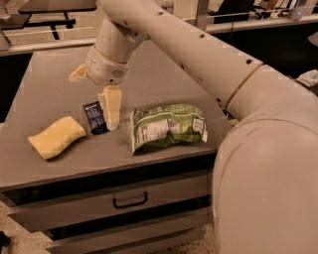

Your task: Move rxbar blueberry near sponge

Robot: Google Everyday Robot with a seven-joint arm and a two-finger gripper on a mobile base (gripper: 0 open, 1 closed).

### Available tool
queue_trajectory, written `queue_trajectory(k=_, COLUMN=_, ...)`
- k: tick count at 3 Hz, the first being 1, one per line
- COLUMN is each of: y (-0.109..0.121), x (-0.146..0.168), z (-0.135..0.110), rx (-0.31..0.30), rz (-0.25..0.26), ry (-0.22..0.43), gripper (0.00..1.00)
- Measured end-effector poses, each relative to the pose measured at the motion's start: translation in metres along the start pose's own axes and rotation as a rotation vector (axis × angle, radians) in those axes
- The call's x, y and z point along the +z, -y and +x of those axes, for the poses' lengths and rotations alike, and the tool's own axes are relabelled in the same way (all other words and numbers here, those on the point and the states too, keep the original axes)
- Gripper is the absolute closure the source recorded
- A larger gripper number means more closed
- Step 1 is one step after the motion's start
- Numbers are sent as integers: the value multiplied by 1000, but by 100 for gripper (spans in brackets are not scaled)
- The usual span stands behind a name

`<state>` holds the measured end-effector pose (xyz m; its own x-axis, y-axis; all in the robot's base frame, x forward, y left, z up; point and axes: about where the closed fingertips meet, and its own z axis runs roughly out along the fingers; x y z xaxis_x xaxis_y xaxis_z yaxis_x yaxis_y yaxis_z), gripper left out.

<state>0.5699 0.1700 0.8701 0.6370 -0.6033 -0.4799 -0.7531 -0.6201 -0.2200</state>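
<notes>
The rxbar blueberry (94,117), a small dark navy bar, lies on the grey table (49,89) just right of the sponge (56,136), a pale yellow wavy block near the front left. The two are close, with a narrow gap between them. My gripper (94,99) hangs just above the bar and is open. One cream finger (112,106) points down beside the bar's right edge. The other finger (78,73) is spread out to the left. Nothing is held.
A large green-and-white snack bag (169,126) lies right of the bar near the front edge. My arm crosses the table's right side. A drawer with a handle (130,201) sits under the tabletop. Another table (54,7) stands behind.
</notes>
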Motion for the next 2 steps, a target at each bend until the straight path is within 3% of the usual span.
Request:
queue_trajectory(k=1, y=-9, x=-32, z=6, rx=35, rz=75, ry=28, gripper=0)
queue_trajectory(k=2, y=-25, x=-84, z=14, rx=90, rz=174, ry=20, gripper=0)
